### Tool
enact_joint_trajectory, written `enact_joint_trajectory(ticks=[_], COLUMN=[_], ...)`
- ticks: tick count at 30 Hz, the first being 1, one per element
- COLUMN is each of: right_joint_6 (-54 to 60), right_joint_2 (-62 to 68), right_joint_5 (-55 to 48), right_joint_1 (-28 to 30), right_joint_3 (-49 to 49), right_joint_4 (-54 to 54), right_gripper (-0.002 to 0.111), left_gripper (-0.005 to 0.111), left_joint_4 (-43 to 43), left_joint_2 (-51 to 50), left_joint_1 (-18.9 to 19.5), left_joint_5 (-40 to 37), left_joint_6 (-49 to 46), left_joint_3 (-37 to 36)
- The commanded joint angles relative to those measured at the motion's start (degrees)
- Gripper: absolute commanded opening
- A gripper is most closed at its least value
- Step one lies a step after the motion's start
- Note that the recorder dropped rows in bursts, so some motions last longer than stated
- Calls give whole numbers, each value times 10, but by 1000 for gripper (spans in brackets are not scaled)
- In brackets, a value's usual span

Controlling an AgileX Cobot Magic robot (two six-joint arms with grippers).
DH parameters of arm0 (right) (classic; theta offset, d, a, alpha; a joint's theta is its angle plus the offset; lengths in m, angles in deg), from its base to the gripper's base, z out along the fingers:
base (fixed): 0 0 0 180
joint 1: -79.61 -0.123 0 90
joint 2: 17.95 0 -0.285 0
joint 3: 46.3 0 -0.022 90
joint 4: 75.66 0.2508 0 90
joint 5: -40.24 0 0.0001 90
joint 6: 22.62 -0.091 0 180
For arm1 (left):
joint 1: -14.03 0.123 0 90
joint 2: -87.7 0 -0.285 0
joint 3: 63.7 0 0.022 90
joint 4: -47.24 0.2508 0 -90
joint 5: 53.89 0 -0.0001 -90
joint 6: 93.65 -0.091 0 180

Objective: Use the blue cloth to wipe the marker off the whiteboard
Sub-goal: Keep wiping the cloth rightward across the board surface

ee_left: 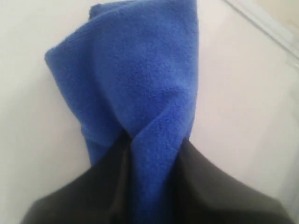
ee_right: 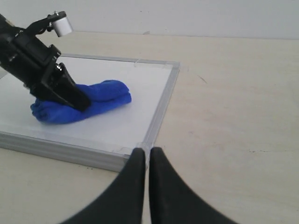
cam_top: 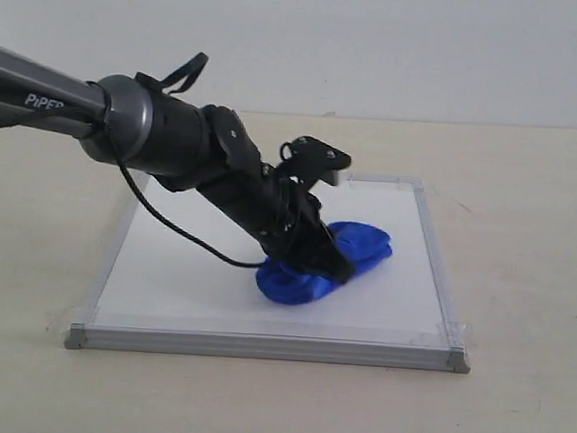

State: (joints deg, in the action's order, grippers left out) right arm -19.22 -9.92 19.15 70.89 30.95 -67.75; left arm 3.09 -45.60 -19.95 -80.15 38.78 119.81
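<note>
The whiteboard (cam_top: 185, 279) lies flat on the table, silver frame and grey corner caps showing. The blue cloth (cam_top: 361, 246) sits bunched on its middle-right part. My left gripper (cam_top: 327, 267) is shut on the blue cloth (ee_left: 135, 79) and presses it down onto the board; blue fabric fills the gap between the black fingers (ee_left: 70, 196). No red marker line shows on the white surface in any view. My right gripper (ee_right: 148, 151) is shut and holds nothing, hovering off the whiteboard (ee_right: 140, 100) near its corner, with the cloth (ee_right: 100, 100) beyond it.
The board rests on a pale beige table (cam_top: 528, 194), with a plain white wall behind. A black cable (cam_top: 169, 223) loops from the left arm over the board. Bare table lies to the right of the board frame (ee_right: 161, 109).
</note>
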Motion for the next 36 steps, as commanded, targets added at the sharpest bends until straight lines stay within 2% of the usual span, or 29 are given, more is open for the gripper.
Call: enact_joint_trajectory(ticks=[1,5,9,12,19,23,25,28,36], right_joint_6=[1,1,1,1,1,1,1,1,1], right_joint_2=[-2,-2,-2,-2,-2,-2,-2,-2,-2], right_joint_5=[2,2,3,3,3,3,3,3,3], right_joint_1=[2,2,2,2,2,2,2,2,2], right_joint_3=[0,0,0,0,0,0,0,0,0], right_joint_4=[-1,-1,-1,-1,-1,-1,-1,-1,-1], right_gripper=[0,0,0,0,0,0,0,0,0], left_gripper=[4,4,4,4,4,4,4,4,4], left_joint_4=[48,98,86,76,76,76,77,117,186], left_joint_2=[-23,-38,-38,-38,-38,-38,-38,-39,-65], left_joint_1=[63,100,98,66,-51,-80,-79,-56,61], left_joint_5=[-14,-43,-79,-117,-126,-114,-93,-65,-108], left_joint_6=[82,133,128,87,21,21,28,87,229], left_joint_3=[24,25,26,26,35,64,77,97,110])
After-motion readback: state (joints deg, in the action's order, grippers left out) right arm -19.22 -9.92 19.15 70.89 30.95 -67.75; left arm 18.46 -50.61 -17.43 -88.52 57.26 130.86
